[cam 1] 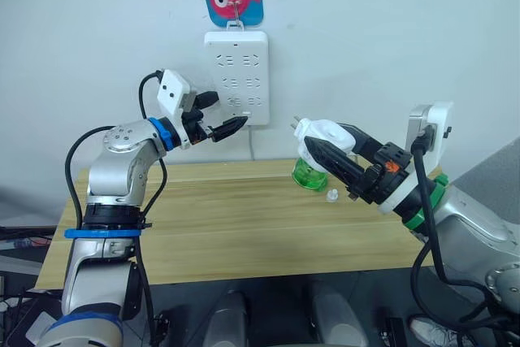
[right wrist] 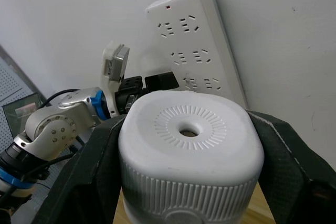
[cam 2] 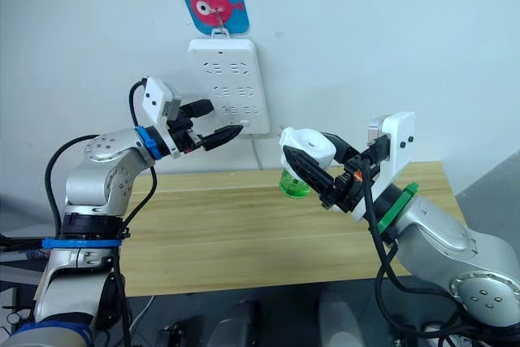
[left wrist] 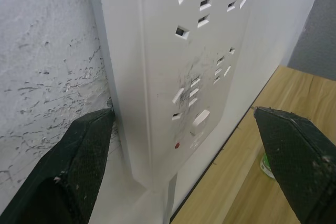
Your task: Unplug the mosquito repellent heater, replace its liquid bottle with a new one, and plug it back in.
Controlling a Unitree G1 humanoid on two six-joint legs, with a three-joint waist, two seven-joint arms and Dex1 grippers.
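A: Heater (cam 1: 323, 134) is in the right pincer (cam 1: 329, 154), held up in the air over the far right part of the tabletop (cam 1: 227, 217), to the right of the wall power strip (cam 1: 236, 76). The two black fingers close on its white sides, and a green bottle (cam 1: 308, 174) hangs under it.

B: How will it handle?

A: I judge it light and stiff, a hollow plastic shell. The smooth rounded top looks slippery; the ribbed band around the body gives a better hold. The two metal prongs at the back must stay free, and I think they can bend if pushed crooked.

B: And the left pincer (cam 1: 218, 121)?

A: It is open wide and holds nothing. Its fingers stand at the two sides of the strip's lower end, perhaps to steady it.

B: Something else?

A: A small clear cap (cam 1: 331, 196) lies on the tabletop near the bottle.
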